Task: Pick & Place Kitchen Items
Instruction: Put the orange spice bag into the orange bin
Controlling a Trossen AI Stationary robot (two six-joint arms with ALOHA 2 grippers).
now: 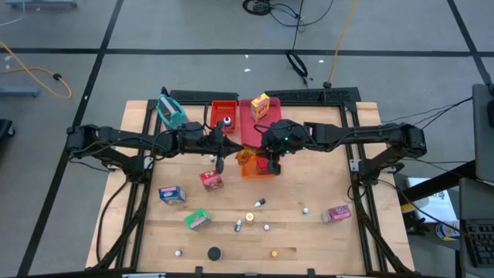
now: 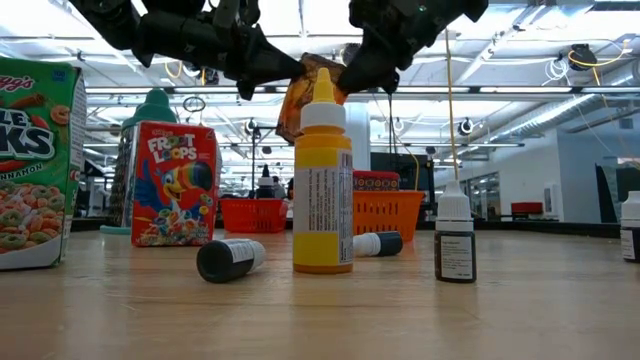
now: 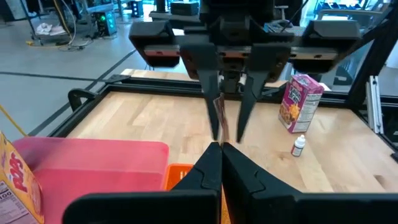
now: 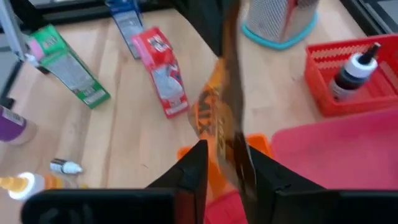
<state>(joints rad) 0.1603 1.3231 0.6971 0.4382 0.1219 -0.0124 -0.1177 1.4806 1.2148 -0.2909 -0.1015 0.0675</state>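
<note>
Left gripper (image 2: pixel 296 72) pinches the orange packet (image 2: pixel 296 100) shut; right gripper (image 2: pixel 345 75), seemingly loosening, shares it above the orange tray (image 1: pixel 248 168).

The right tool (image 4: pixel 225 167) had its two dark fingers (image 4: pixel 194 165) either side of a thin orange-and-brown packet (image 4: pixel 219 115) above the bench (image 4: pixel 137 140). On the bench lay a red box (image 4: pixel 163 71) and a green box (image 4: pixel 65 65). A dark bottle (image 4: pixel 354 71) lay in the red tray (image 4: pixel 320 93), beside a pink tray (image 4: pixel 336 146).
</note>
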